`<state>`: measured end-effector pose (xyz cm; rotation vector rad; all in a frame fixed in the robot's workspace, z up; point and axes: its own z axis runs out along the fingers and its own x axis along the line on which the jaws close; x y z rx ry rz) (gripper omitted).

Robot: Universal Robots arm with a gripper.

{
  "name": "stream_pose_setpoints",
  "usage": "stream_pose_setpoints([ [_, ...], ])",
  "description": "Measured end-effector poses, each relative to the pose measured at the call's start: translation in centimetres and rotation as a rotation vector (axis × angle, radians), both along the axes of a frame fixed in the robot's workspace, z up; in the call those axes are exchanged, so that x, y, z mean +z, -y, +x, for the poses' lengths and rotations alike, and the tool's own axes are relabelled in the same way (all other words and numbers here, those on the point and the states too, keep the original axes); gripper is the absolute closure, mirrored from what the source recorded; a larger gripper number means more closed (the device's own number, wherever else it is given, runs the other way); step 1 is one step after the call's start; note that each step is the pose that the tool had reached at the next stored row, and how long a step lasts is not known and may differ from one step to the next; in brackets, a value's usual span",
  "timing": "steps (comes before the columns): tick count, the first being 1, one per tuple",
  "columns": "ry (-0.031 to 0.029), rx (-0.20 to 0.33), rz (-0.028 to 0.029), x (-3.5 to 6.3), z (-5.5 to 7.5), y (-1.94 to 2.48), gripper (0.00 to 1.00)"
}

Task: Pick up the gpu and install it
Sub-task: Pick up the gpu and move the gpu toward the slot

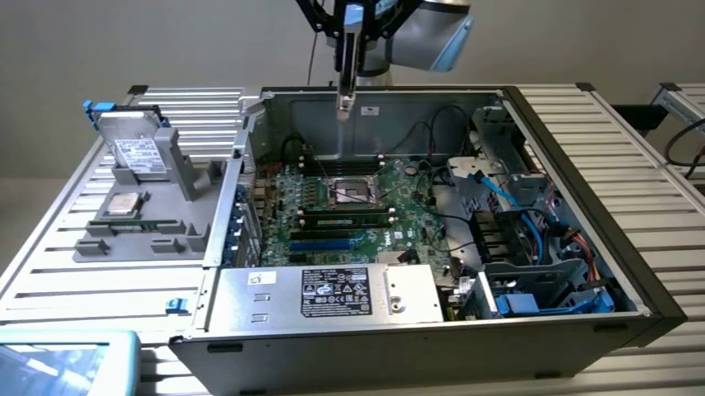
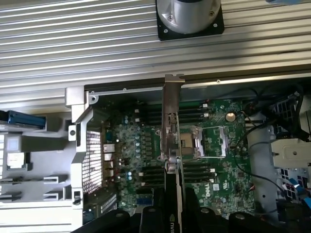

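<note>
Gpu: hangs edge-on and upright in the air above the open computer case, silver bracket end lowest, touching nothing in the case.
Gripper: clamped on the card's upper end, over the rear part of the case.
Computer case: lies on its side on the ribbed metal counter, side panel off.
Inside the case: green motherboard with a processor socket near its middle; one memory stick seated just beside the socket; a silver power supply with a white label along the near wall; blue cables bundled at the exterior view's right.
Gray tray: stands on the counter beside the case, at the exterior view's left.
In the tray: a hard drive with a white label standing upright, and a square processor chip lying flat in front of it.
</note>
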<state>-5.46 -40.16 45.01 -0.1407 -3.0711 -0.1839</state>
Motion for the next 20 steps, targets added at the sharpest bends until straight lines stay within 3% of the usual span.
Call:
stream_pose_setpoints([
  [8, -0.0161, 0.003, 0.0001, -0.02, 2.5, 0.15, 0.72],
  [14, -0.0246, 0.003, 0.0007, -0.02, 4.6, 0.35, 0.72],
  [20, -0.0276, 0.003, 0.0016, -0.03, 5.8, 0.50, 0.72],
])
